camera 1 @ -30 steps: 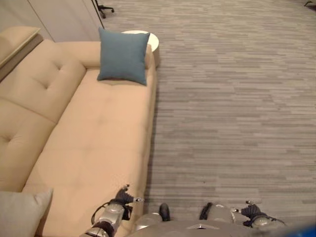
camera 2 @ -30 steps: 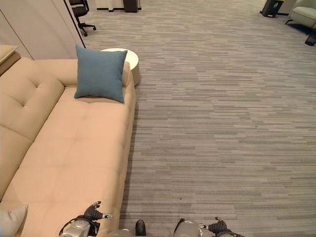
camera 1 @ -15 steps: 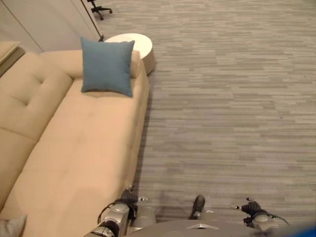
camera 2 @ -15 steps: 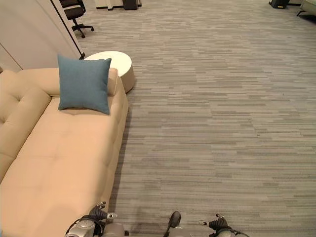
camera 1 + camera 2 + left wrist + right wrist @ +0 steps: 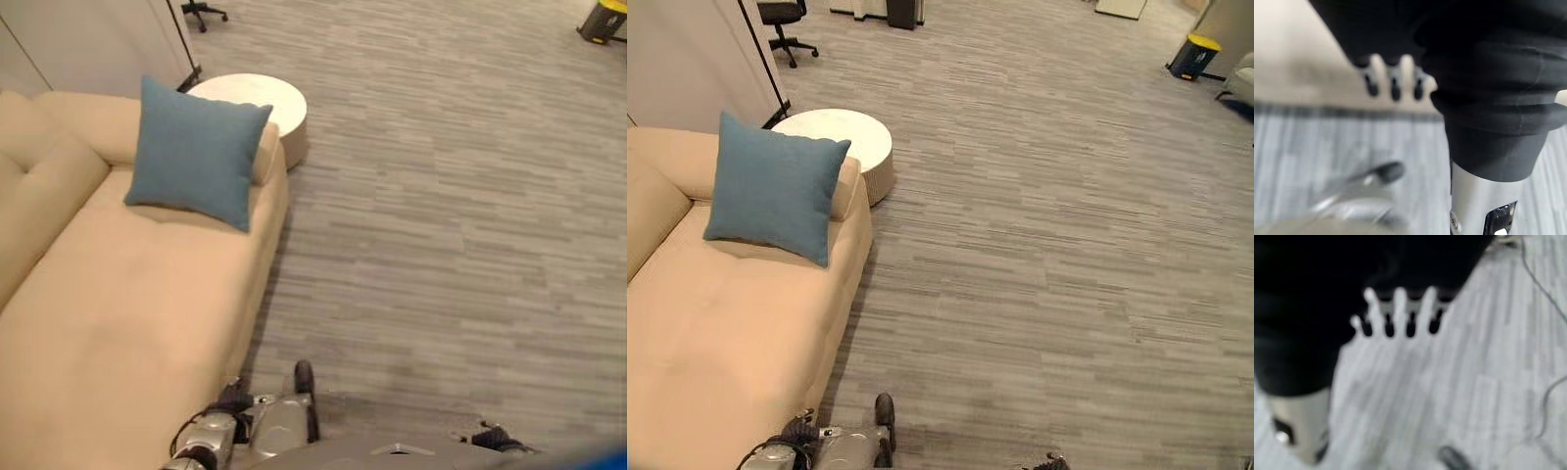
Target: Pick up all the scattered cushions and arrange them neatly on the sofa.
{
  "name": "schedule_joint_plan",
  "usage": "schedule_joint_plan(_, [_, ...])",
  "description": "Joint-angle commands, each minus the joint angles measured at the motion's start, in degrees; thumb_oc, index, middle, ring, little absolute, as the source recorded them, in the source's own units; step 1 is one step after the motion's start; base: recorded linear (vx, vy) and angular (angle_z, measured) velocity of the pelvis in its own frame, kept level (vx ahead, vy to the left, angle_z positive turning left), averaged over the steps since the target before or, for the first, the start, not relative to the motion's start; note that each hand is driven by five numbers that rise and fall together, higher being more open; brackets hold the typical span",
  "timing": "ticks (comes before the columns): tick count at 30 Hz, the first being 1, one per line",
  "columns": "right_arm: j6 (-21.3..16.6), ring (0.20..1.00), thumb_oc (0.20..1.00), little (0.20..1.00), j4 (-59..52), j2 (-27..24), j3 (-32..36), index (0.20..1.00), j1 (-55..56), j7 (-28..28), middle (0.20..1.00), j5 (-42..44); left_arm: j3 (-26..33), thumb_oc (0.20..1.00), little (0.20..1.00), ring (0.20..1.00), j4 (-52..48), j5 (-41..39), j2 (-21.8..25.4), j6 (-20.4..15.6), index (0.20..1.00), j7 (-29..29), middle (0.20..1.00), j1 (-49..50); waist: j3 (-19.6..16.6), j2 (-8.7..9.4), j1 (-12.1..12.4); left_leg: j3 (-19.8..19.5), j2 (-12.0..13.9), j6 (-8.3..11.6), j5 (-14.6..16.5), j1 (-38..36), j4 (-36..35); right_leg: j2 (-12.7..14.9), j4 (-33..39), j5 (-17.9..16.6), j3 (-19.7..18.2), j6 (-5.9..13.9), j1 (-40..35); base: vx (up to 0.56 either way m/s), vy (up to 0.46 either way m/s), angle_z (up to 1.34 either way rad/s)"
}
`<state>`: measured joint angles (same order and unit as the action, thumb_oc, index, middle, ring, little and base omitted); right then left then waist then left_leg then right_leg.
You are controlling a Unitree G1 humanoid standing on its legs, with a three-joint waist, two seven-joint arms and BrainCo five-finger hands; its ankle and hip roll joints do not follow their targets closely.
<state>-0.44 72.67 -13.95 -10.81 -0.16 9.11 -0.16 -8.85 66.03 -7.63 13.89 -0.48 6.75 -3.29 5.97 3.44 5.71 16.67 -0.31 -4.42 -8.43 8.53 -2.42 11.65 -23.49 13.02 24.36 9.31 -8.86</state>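
Left robot hand point(image 5: 1393, 73): hangs low at the near end of the sofa, beside its front edge; fingers point(image 5: 1371, 81) straight and loosely spread in a row, dark tips pointing at the line where upholstery meets carpet; nothing held. Head views show its wrist end at point(image 5: 232, 399).
Sofa point(image 5: 118, 323): beige, tufted back; lies ahead of and to the left of the left robot hand; seat bare between that hand and the far armrest.
Blue cushion point(image 5: 196, 152): square, teal-blue; stands upright and slightly tilted at the far end of the sofa seat, leaning on the far armrest; well apart from both robot hands, straight ahead of the left one.
Round surface point(image 5: 253, 102): white top, pale ribbed side; stands on the floor just beyond the far armrest, partly hidden by the cushion's upper corner.
Office chair point(image 5: 784, 18): dark, on castors; far off past the sofa, beside a pale wall panel.
Floor point(image 5: 451, 225): grey striped carpet; open stretch ahead of the right robot hand.
Yellow-topped bin point(image 5: 1195, 57): far away, ahead and to the right of the right robot hand.
Right robot hand point(image 5: 1400, 313): hangs low over the carpet to the robot's right; fingers straight and side by side, tips toward the floor; nothing held.
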Motion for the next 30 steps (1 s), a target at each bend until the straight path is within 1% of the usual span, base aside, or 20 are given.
schedule_joint_plan(1, [-0.6,1.0,1.0,1.0,-2.8,-3.2,1.4,1.0,-4.1,0.0,1.0,-0.4,-0.8,1.0,1.0,1.0,-1.3,0.1,-0.7,-0.7,1.0,1.1,1.0,-0.9,3.0,-1.44,1.3,-3.2,-0.4,3.67,5.2,-3.4,3.4,0.1,-2.9,-17.7,-3.6,3.06,6.1,0.2,0.089,0.39])
schedule_joint_plan(2, [-0.6,1.0,1.0,1.0,-2.8,-3.2,1.4,1.0,-4.1,0.0,1.0,-0.4,-0.8,1.0,1.0,1.0,-1.3,0.1,-0.7,-0.7,1.0,1.1,1.0,-0.9,3.0,-1.44,1.3,-3.2,-0.4,3.67,5.2,-3.4,3.4,0.1,-2.9,-17.7,-3.6,3.06,6.1,0.31,0.111,0.72])
schedule_joint_plan(3, [-0.4,1.0,1.0,1.0,-2.9,-3.2,1.0,1.0,-4.5,-0.1,1.0,-0.6,-1.2,1.0,1.0,1.0,-1.1,0.4,-0.6,-0.6,1.0,1.3,1.0,-1.4,3.4,-2.46,0.6,-4.5,-0.5,2.9,7.0,-5.8,3.2,0.9,-7.6,-17.7,-4.6,2.3,10.0,0.32,0.062,0.71])
schedule_joint_plan(5, [-0.5,1.0,1.0,1.0,-3.1,-3.1,0.5,1.0,-4.6,-0.3,1.0,-0.6,-1.3,1.0,1.0,1.0,-1.3,0.0,-0.4,-0.8,1.0,1.4,1.0,-1.8,3.7,-2.95,-0.1,-6.1,-0.8,3.44,7.4,-8.6,1.5,0.5,-2.8,-15.6,-4.8,1.14,13.0,0.45,-0.025,0.47])
schedule_joint_plan(6, [-0.6,1.0,1.0,1.0,-3.3,-3.1,0.1,1.0,-4.7,-0.5,1.0,-0.6,-1.4,1.0,1.0,1.0,-1.3,0.2,-0.5,-1.0,1.0,1.3,1.0,-1.9,4.3,-2.86,-0.8,-7.8,-1.2,3.94,8.2,-10.3,1.1,-0.4,3.9,-14.6,-5.4,0.67,14.3,0.32,-0.089,0.39])
schedule_joint_plan(8, [-0.6,1.0,1.0,1.0,-3.4,-3.2,0.1,1.0,-4.8,-0.6,1.0,-0.6,-1.5,1.0,1.0,1.0,-1.1,0.4,-0.6,-1.0,1.0,1.3,1.0,-2.0,4.3,-2.62,-1.1,-8.3,-1.3,4.28,8.6,-10.6,1.1,-1.0,7.9,-15.0,-5.9,0.64,14.6,0.3,-0.126,0.67])
schedule_joint_plan(9, [-0.7,1.0,1.0,1.0,-3.7,-3.2,-0.3,1.0,-5.0,-0.7,1.0,-0.2,-1.6,1.0,1.0,1.0,-0.9,0.8,-0.6,-1.1,1.0,1.3,1.0,-1.8,4.7,-1.91,-2.4,-10.6,-2.0,4.72,10.1,-12.5,0.8,-4.0,17.9,-16.8,-11.0,1.01,16.9,0.32,-0.147,0.66])
schedule_joint_plan(10, [-0.7,1.0,1.0,1.0,-3.7,-3.2,-0.3,1.0,-5.0,-0.7,1.0,-0.2,-1.6,1.0,1.0,1.0,-0.8,0.8,-0.6,-1.1,1.0,1.3,1.0,-1.8,4.6,-1.89,-2.4,-10.6,-2.0,4.72,10.1,-12.4,0.8,-4.0,18.1,-16.9,-11.0,1.0,16.9,0.36,-0.154,0.42])
schedule_joint_plan(11, [-0.7,1.0,1.0,1.0,-3.7,-3.3,-0.4,1.0,-4.9,-0.9,1.0,-0.2,-1.5,1.0,1.0,1.0,-0.8,1.0,-0.5,-1.1,1.0,1.2,1.0,-1.7,4.5,-1.52,-3.0,-12.0,-2.3,4.89,10.7,-13.0,0.9,-4.6,20.3,-18.1,-13.1,1.42,18.2,0.56,-0.189,0.98])
schedule_joint_plan(12, [-0.6,1.0,1.0,1.0,-3.6,-3.4,-0.4,1.0,-4.4,-1.1,1.0,-0.2,-1.2,1.0,1.0,1.0,0.2,1.6,-0.7,-1.4,1.0,1.1,1.0,-1.0,3.9,-0.85,-4.4,-14.6,-2.6,5.76,14.7,-14.5,4.5,-4.4,23.0,-20.3,-14.9,2.12,17.7,0.56,-0.189,0.94])
schedule_joint_plan(14, [-0.7,1.0,1.0,1.0,-3.6,-3.6,-0.4,1.0,-4.0,-1.0,1.0,-0.2,-1.4,1.0,1.0,1.0,0.0,1.6,-0.9,-1.4,1.0,1.0,1.0,-0.7,3.1,-0.88,-4.6,-15.1,-2.6,6.26,15.4,-14.5,6.8,-4.6,22.5,-19.8,-14.6,1.69,16.9,0.43,-0.177,1.22])
schedule_joint_plan(15, [-0.9,1.0,1.0,1.0,-3.5,-3.9,0.1,1.0,-3.0,-0.8,1.0,0.1,-1.6,1.0,1.0,1.0,-0.3,0.9,-1.2,-1.4,1.0,0.8,1.0,-0.2,2.8,-0.85,-4.6,-14.4,-1.7,7.98,14.4,-13.4,12.7,-4.8,22.8,-19.0,-12.6,0.65,14.6,0.29,-0.153,1.25])
schedule_joint_plan(16, [-0.9,1.0,1.0,1.0,-3.5,-3.9,0.1,1.0,-3.1,-0.8,1.0,0.1,-1.6,1.0,1.0,1.0,-0.3,0.9,-1.2,-1.4,1.0,0.8,1.0,-0.2,2.6,-0.74,-4.7,-14.5,-1.8,7.96,14.2,-13.1,12.7,-4.7,22.8,-19.1,-12.5,0.66,14.8,0.22,-0.16,1.12])
schedule_joint_plan(18, [-1.2,1.0,1.0,1.0,-3.8,-4.2,0.5,1.0,-2.2,-0.8,1.0,1.3,-1.9,1.0,1.0,1.0,-1.2,-0.1,-1.2,-1.3,1.0,0.4,1.0,-0.2,3.3,0.33,-4.1,-12.3,-0.2,9.12,12.5,-8.1,22.4,-4.2,22.8,-17.8,-10.8,-0.93,12.4,0.09,-0.156,0.63])
schedule_joint_plan(20, [-1.2,1.0,1.0,1.0,-3.6,-4.2,0.6,1.0,-2.0,-0.6,1.0,2.0,-2.4,1.0,1.0,1.0,-1.5,-0.4,-1.0,-1.0,1.0,0.3,1.0,-0.6,3.9,0.94,-3.9,-8.9,2.1,9.05,11.5,-5.8,25.9,-4.6,23.0,-16.1,-8.6,-2.01,10.0,0.1,-0.188,0.52])
schedule_joint_plan(22, [-0.8,1.0,1.0,1.0,-2.8,-3.8,0.9,1.0,-1.6,-0.3,1.0,2.7,-3.6,1.0,1.0,1.0,-1.9,0.3,-0.7,-0.7,1.0,0.2,1.0,-1.9,3.8,1.43,-4.2,-1.7,5.1,7.97,12.1,-3.1,20.4,-4.4,24.8,-14.6,-4.7,-2.03,7.1,0.16,-0.118,0.57])
schedule_joint_plan(24, [-0.7,1.0,1.0,1.0,-2.6,-3.8,1.0,1.0,-1.5,-0.2,1.0,2.6,-3.8,1.0,1.0,1.0,-2.0,0.5,-0.8,-0.7,1.0,0.2,1.0,-2.2,3.6,0.85,-4.2,-0.5,5.6,8.66,12.3,-2.9,17.6,-5.2,25.4,-13.7,-4.1,-1.38,5.9,0.21,-0.01,1.01])
schedule_joint_plan(27, [-0.6,1.0,1.0,1.0,-2.1,-3.7,1.0,1.0,-1.7,0.1,1.0,2.4,-3.6,1.0,1.0,1.0,-1.6,1.0,-0.9,-0.4,1.0,0.5,1.0,-2.6,2.8,-0.1,-4.9,7.1,7.1,10.5,4.6,-1.6,7.6,-6.7,26.7,-12.1,-1.8,-0.95,3.3,0.26,0.033,0.67])
schedule_joint_plan(28, [-0.6,1.0,1.0,1.0,-2.0,-3.7,1.1,1.0,-1.9,0.1,1.0,2.5,-3.6,1.0,1.0,1.0,-1.5,1.1,-0.9,-0.3,1.0,0.5,1.0,-2.8,2.8,-0.11,-4.9,9.0,7.9,11.07,2.9,-1.1,6.6,-7.0,26.6,-11.6,-1.3,-1.09,2.7,0.32,0.07,0.65])
schedule_joint_plan(30, [-0.4,1.0,1.0,1.0,-2.0,-3.4,0.1,1.0,-2.7,-0.1,1.0,1.2,-2.6,1.0,1.0,1.0,-0.9,0.3,-0.9,-0.5,1.0,0.4,1.0,-2.3,2.4,0.21,-3.6,4.5,5.7,9.8,5.0,-1.8,7.4,-6.0,23.5,-9.9,-0.3,-0.86,2.1,0.31,0.12,0.44])
